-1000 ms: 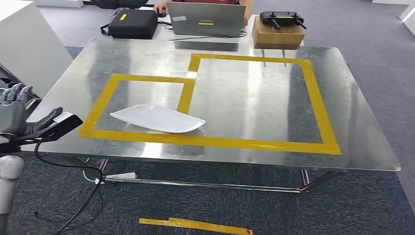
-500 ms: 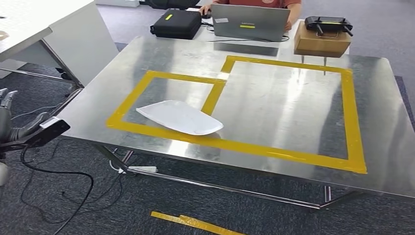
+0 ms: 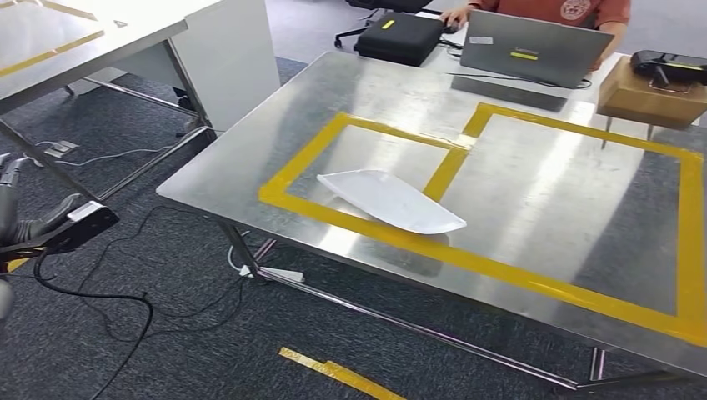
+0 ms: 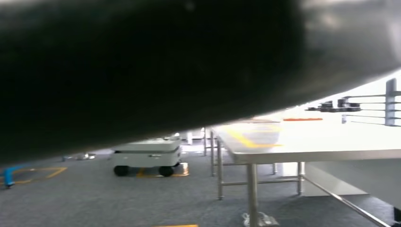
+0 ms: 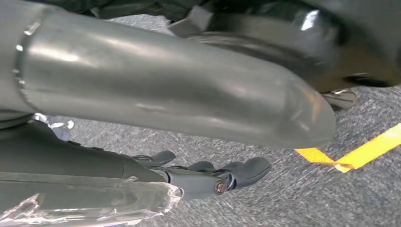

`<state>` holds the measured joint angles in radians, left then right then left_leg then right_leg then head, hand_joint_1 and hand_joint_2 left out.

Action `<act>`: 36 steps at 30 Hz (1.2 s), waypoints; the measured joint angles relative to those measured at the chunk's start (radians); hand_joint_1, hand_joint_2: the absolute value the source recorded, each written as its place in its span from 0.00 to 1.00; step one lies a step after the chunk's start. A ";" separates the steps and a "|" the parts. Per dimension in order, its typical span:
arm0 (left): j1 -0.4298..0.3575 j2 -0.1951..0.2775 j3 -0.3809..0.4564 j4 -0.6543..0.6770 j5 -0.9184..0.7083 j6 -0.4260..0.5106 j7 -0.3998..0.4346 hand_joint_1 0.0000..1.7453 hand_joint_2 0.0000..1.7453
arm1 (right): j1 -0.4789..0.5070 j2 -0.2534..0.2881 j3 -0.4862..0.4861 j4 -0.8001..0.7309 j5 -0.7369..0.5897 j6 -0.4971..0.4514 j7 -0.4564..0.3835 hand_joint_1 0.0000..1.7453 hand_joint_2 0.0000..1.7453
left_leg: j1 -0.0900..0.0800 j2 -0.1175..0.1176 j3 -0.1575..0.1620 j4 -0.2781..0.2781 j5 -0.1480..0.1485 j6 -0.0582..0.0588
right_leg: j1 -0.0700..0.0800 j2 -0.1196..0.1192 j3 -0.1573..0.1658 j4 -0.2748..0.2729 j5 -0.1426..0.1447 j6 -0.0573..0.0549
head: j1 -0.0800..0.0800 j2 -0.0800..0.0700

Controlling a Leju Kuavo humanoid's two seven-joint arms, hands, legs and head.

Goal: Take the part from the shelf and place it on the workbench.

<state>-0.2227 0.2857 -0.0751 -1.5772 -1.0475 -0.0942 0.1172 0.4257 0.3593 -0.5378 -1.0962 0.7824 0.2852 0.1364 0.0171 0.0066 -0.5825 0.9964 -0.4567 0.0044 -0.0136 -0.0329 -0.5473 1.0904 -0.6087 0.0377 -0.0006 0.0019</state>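
While my left hand [image 3: 12,204] hangs off the workbench's [image 3: 250,150] near-left corner, I cannot tell its grasp; my right hand [image 5: 208,177] hangs over carpet, fingers loosely extended, holding nothing. The white part [image 3: 390,200] lies on the workbench, inside the smaller yellow tape frame [image 3: 304,154], touching the frame's near edge.

I've got a big dark blurred mass across the upper part of the left wrist picture — too soft to identify. Past it stands a pale-topped table on metal legs [image 4: 302,146] with yellow tape lines [image 4: 243,138] on its surface. A low white wheeled cart [image 4: 147,157] sits on the grey carpet floor [image 4: 94,203] beside it — wheels dark.
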 joint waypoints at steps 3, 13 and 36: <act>0.006 -0.002 0.000 0.000 0.000 0.000 -0.001 0.00 0.00 | 0.003 0.000 0.000 0.000 0.001 0.000 0.001 0.00 0.00 | -0.006 -0.035 -0.001 0.000 -0.001 0.007 | 0.003 0.030 -0.103 0.190 -0.064 -0.006 | 0.002 0.000; 0.047 0.005 0.023 -0.004 0.000 0.000 -0.001 0.00 0.00 | 0.003 -0.002 -0.002 -0.002 0.016 0.004 -0.005 0.00 0.00 | 0.000 -0.130 -0.016 0.009 -0.001 -0.025 | 0.008 0.105 0.015 -0.105 0.107 -0.054 | -0.001 0.000; 0.504 -0.271 0.488 0.014 0.061 0.030 -0.329 0.00 0.00 | 0.083 -0.002 0.072 -0.087 -0.140 -0.037 0.091 0.00 0.00 | -0.006 -0.075 0.018 -0.005 -0.012 0.006 | 0.005 0.040 -0.056 0.122 -0.022 -0.016 | 0.004 0.000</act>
<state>0.2809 0.0148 0.4125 -1.5635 -0.9866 -0.0639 -0.2120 0.5083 0.3574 -0.4656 -1.1830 0.6429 0.2484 0.2269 0.0112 -0.0687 -0.5647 0.9914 -0.4686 0.0107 -0.0088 0.0071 -0.6029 1.2123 -0.6310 0.0212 0.0039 0.0019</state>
